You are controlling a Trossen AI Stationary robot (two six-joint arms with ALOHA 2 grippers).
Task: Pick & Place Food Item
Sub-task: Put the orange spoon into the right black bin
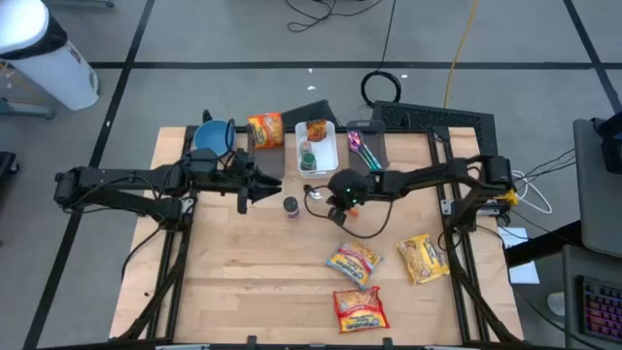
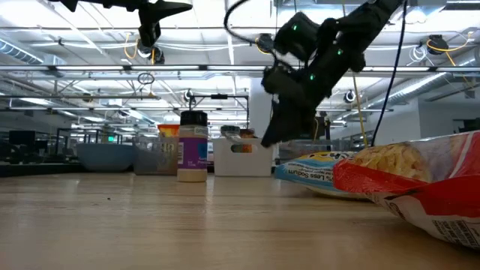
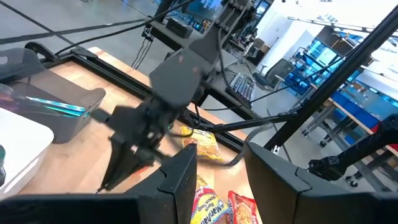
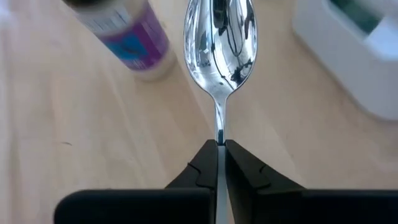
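Note:
My right gripper is shut on a shiny metal spoon above the table's middle. It hangs just right of a small spice jar with a purple label that stands on its base. Behind them, a white tray holds food items. Three noodle packets lie flat near the front right. Left of the jar, my left gripper hovers open and empty, high over the table. My right gripper pinches the spoon's thin handle between its two fingers, just behind the bowl. The fingers lie along the handle and slant down from the table's right side. The spoon's bowl sticks out beyond the fingertips, clear of the table.
An orange packet and a blue bowl sit at the far left. A grey tray with utensils lies right of the white tray. Bare wood spreads across the near left.

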